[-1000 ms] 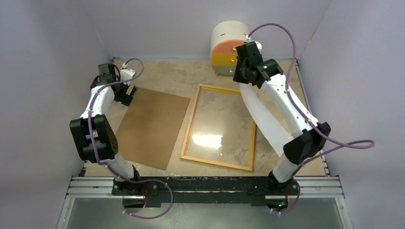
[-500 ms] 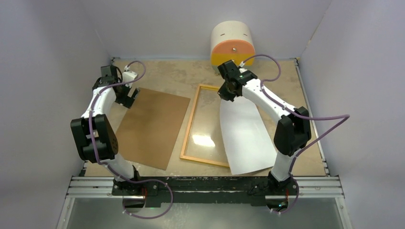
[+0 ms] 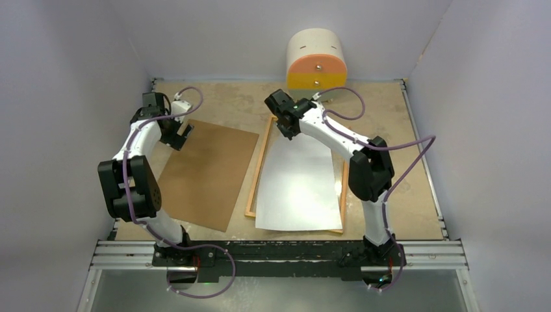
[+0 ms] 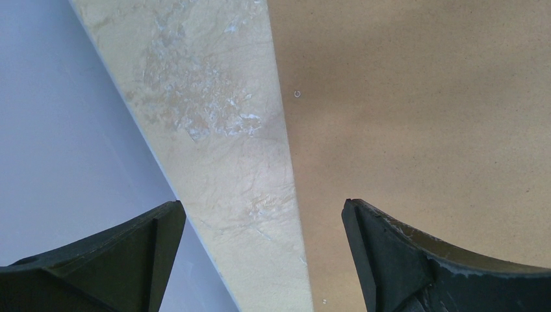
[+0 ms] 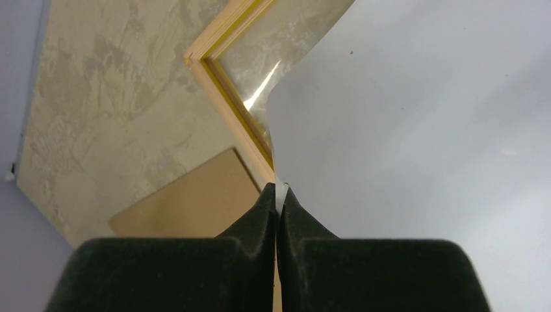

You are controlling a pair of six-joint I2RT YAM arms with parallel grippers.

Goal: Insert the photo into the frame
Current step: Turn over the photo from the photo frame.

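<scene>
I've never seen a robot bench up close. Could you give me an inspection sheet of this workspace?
Surface: mottled beige table.
Job's things: photo, white back up, lies over the frame, overlapping its near rail; not seated.
Clutter: brown backing board flat left of the frame; beige drum with orange-and-yellow face at the far edge.
Grippers: right gripper shut on the photo's far left corner; left gripper open over the board's edge.
Cables: purple cables loop along both arms.
Surroundings: plain lavender walls, nothing else seen.

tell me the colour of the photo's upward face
Plain white. The photo shows it best in the top external view.
</scene>
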